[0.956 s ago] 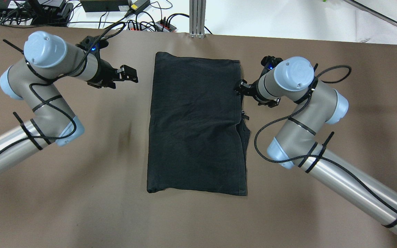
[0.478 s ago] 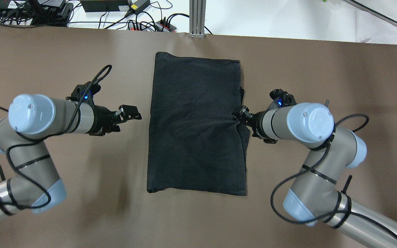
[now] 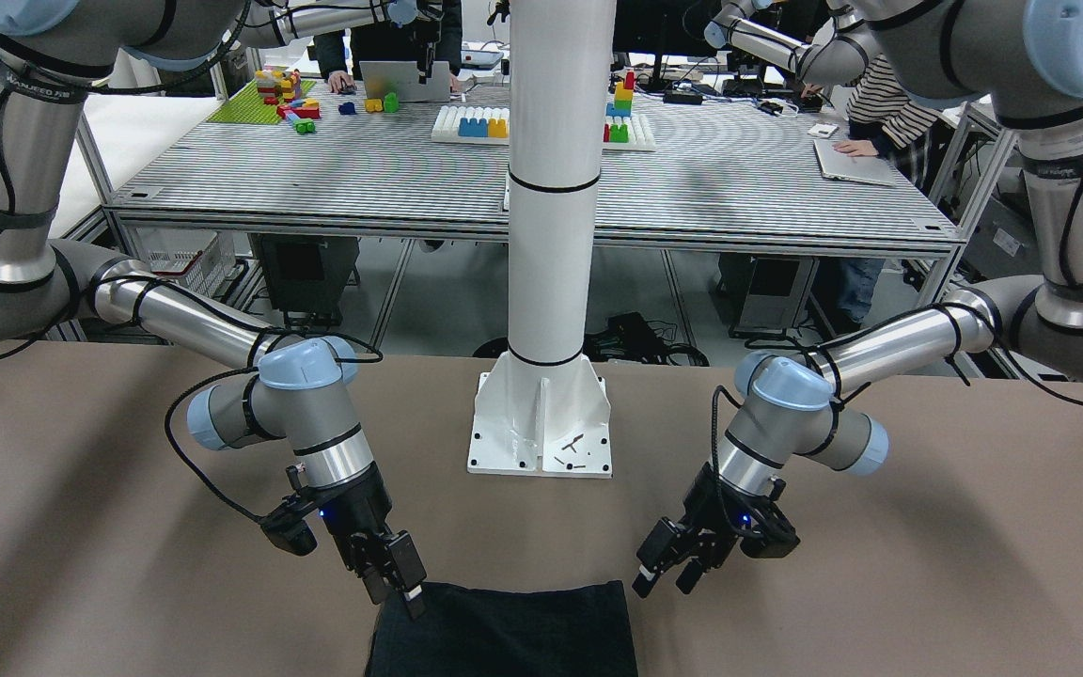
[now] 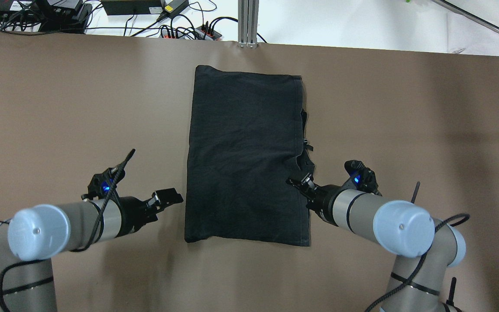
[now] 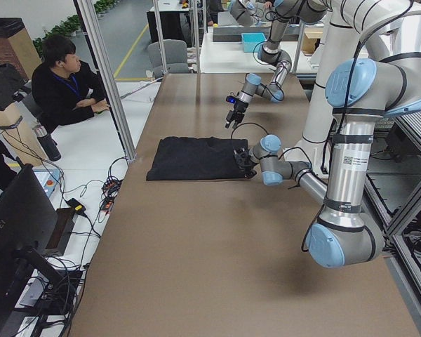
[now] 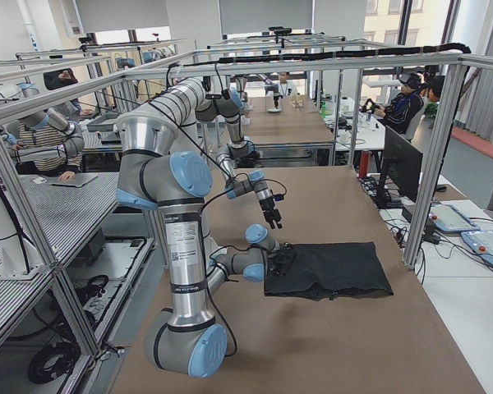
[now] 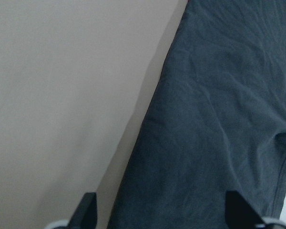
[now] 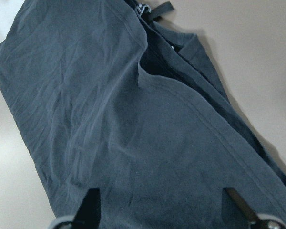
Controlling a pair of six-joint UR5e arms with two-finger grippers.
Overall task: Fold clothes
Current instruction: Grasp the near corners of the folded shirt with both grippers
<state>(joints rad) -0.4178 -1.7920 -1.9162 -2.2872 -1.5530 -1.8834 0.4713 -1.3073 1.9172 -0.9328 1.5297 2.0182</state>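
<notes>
Both spread: my left claw (image 4: pixel 168 197) sits just beside, right claw (image 4: pixel 298 182) over, the black garment (image 4: pixel 245 151), its length running up-frame.

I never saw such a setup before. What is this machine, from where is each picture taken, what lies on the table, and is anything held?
This is a robot with two arms, each ending in a two-finger gripper. One picture looks down from above the table, one faces it, two look along the table from its ends, and two come from cameras on the wrists. On the brown table lies one black garment, flat, in a rough rectangle. The left gripper is beside its left edge, the right gripper over its right edge. Both are open and hold nothing.
</notes>
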